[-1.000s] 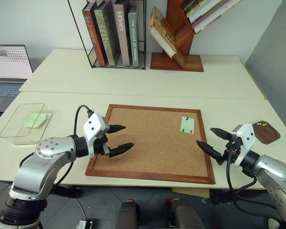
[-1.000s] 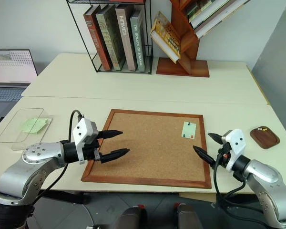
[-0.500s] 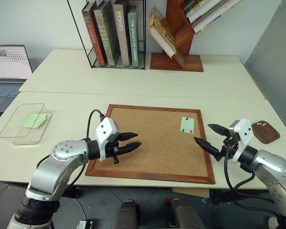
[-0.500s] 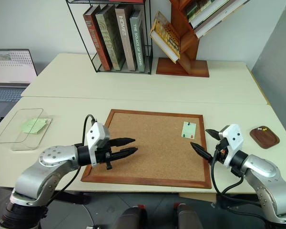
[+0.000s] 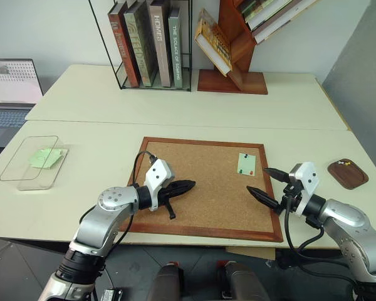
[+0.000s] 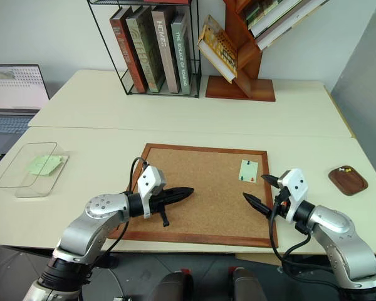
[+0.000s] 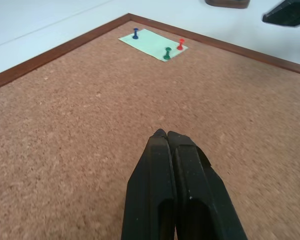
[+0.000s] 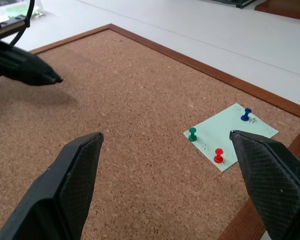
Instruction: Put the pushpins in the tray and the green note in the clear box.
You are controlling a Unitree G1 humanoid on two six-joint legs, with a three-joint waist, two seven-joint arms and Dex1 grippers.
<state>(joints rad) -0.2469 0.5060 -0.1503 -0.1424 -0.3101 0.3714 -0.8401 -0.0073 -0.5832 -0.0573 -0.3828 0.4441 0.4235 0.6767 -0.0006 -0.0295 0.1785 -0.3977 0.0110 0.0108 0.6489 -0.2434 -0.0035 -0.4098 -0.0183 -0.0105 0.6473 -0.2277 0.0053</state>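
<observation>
The pale green note (image 5: 246,163) is pinned near the far right corner of the corkboard (image 5: 200,200). A red pushpin (image 8: 218,154), a green pushpin (image 8: 192,133) and a blue one (image 8: 246,114) stick in it. My right gripper (image 5: 258,180) hovers open just right of the note, over the board's right edge. My left gripper (image 5: 189,185) is shut on nothing, low over the board's left half and pointing toward the note. The brown tray (image 5: 348,174) sits on the table to the far right. The clear box (image 5: 32,162) lies at the far left.
A brighter green sheet (image 5: 44,157) lies inside the clear box. Some small pale things (image 5: 343,162) rest in the tray. Books in a wire rack (image 5: 151,44) and a wooden shelf (image 5: 232,80) stand on the far table. A laptop (image 5: 11,88) is at the left.
My left gripper has shut and swung right and down over the corkboard. The right gripper has edged slightly left toward the note and stays open.
</observation>
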